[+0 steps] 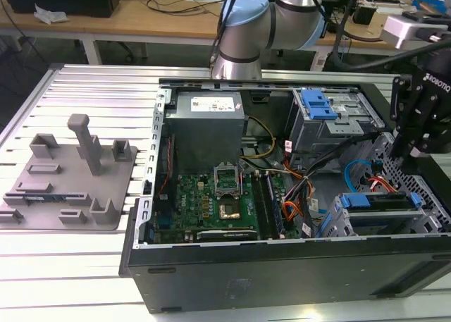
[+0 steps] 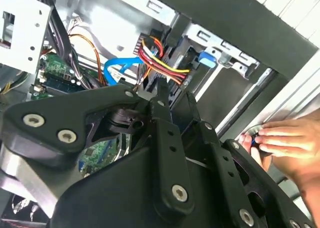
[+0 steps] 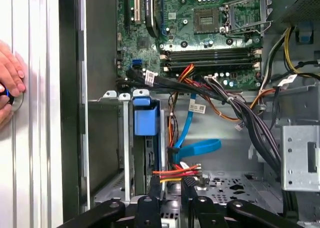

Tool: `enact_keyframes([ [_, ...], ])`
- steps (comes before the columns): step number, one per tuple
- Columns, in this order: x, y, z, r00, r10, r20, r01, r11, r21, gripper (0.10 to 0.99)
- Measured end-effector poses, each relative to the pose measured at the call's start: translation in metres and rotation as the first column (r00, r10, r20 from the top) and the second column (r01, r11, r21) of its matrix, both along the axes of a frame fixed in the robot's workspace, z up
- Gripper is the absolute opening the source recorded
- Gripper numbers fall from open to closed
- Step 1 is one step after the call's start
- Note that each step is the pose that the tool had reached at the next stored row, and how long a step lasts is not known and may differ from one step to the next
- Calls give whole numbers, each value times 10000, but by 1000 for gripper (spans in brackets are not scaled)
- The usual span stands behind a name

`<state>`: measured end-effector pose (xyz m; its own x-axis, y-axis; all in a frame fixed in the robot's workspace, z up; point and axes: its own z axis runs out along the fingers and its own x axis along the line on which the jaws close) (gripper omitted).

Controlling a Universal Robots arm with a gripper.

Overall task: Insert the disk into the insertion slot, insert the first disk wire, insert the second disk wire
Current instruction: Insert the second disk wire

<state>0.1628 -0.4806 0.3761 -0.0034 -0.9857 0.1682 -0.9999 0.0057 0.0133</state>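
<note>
The jaws are part open and empty just beside the blue-framed disk point(image 3: 146, 124).

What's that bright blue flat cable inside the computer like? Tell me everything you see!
The blue cable is a flat, smooth, plastic-looking ribbon. It hangs loose inside the open computer case and bends back in a loop. It lies beside the red, yellow and black wires, near the disk's blue frame. Its ends are hard to make out.
</note>
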Motion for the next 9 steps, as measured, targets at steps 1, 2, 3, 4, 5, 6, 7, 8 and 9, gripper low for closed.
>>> enact_keyframes([
  [1,-17,0,-2,10000,4,-1,-4,10000,-18,310],
  [2,-33,0,-4,10000,7,1,-7,10000,-24,310],
  [3,-47,1,-8,10000,13,6,-13,10000,-28,310],
  [4,-71,11,-20,10000,54,24,-54,10000,-41,310],
  [5,-83,17,-28,10000,86,34,-86,9999,-52,310],
  [6,-88,21,-32,9999,121,38,-120,9999,-64,310],
  [7,-91,23,-36,9999,163,40,-163,9998,-75,310],
  [8,-97,28,-42,9998,216,41,-216,9997,-86,310],
  [9,-104,35,-46,9997,243,41,-243,9997,-98,310],
])
